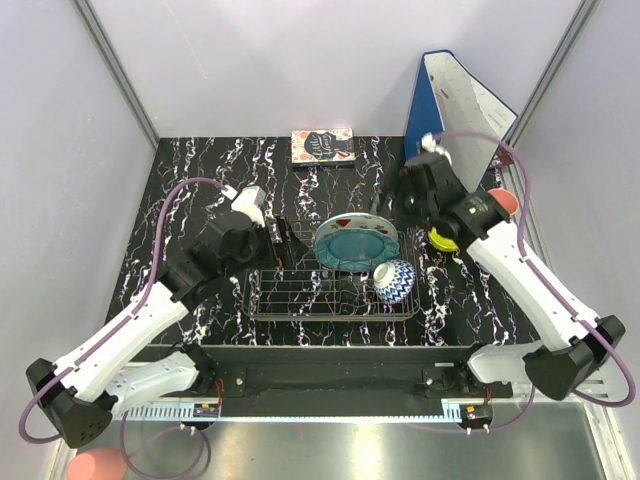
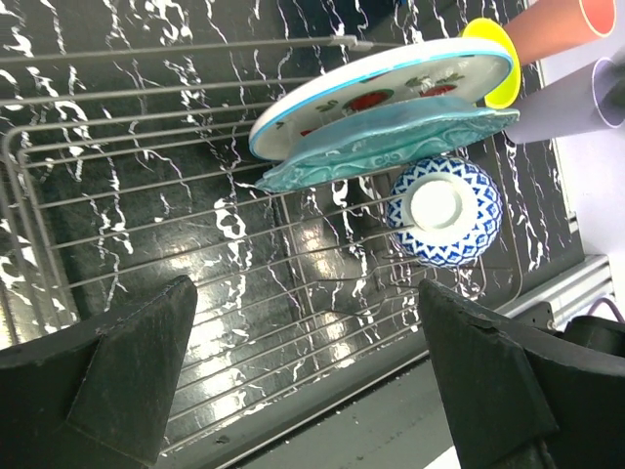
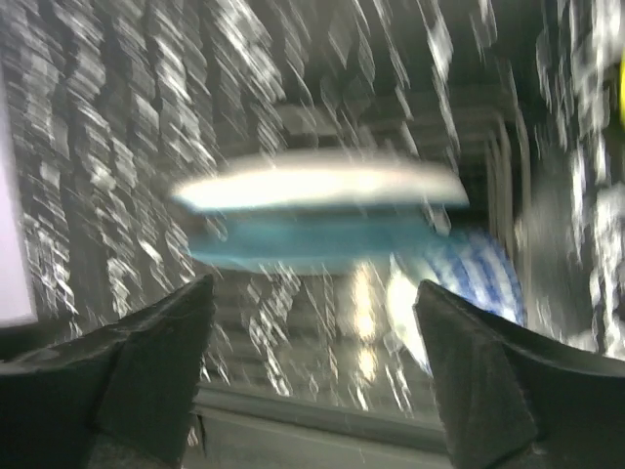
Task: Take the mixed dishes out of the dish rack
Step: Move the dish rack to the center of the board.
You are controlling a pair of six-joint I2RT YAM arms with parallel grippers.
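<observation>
**Three dishes in the rack, both grippers empty**

Your left gripper hung wide open over the dish rack, holding nothing. Your right gripper stood open and empty too, though its view was blurred. Ahead of the left fingers leaned two plates, the white plate on the teal scalloped plate, with one blue-white patterned bowl beside them. Beyond these, outside the rack, stood one yellow-green bowl, one pink cup and one lilac cup. Unloading looked half done — next you'd need a pinch on a plate rim.

Left claw and right claw both gape wide, reaching forward.
</observation>
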